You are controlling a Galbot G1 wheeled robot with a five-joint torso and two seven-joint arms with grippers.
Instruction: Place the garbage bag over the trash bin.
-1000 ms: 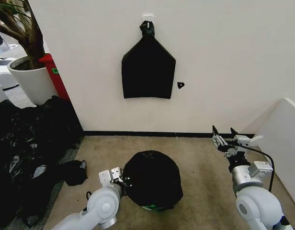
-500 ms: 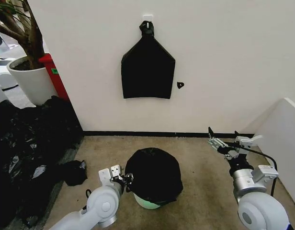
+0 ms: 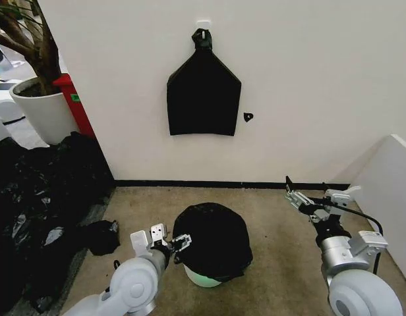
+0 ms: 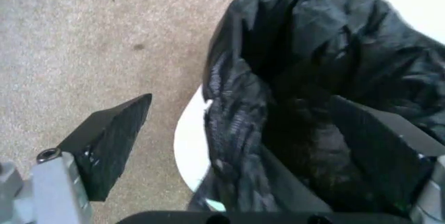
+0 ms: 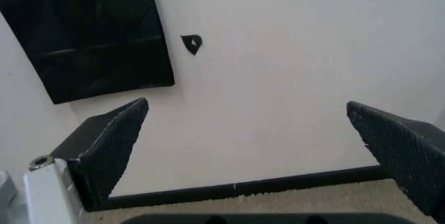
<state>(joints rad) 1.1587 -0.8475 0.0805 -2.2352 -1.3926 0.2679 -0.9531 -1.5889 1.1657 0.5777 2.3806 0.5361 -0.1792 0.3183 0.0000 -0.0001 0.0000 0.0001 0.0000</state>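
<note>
The small round cream-white plastic trash bin (image 3: 202,277) stood upright on the beige carpet floor (image 3: 275,224), near the middle of the scene and just in front of the robot, its long axis vertical and its mouth pointing up. The thin, glossy black plastic garbage bag (image 3: 213,240) lined it as an open bag, its edge folded over the rim and upper wall, while a pale strip of the bin's lower wall showed beneath the bag's hem on the near side.

The left claw (image 3: 169,243) sat at the left edge of the bag, its fingers spread wide. In the left wrist view the left claw (image 4: 240,143) straddled the bag's edge, one dark finger (image 4: 111,143) over the carpet and the other over the black film, gripping nothing; the bin's white wall (image 4: 191,146) showed beside the bag's folds (image 4: 326,78).

The right claw (image 3: 310,199) hung well to the right of the bin above the carpet, wide open and empty, pointing toward the far white wall (image 3: 308,85).
</note>
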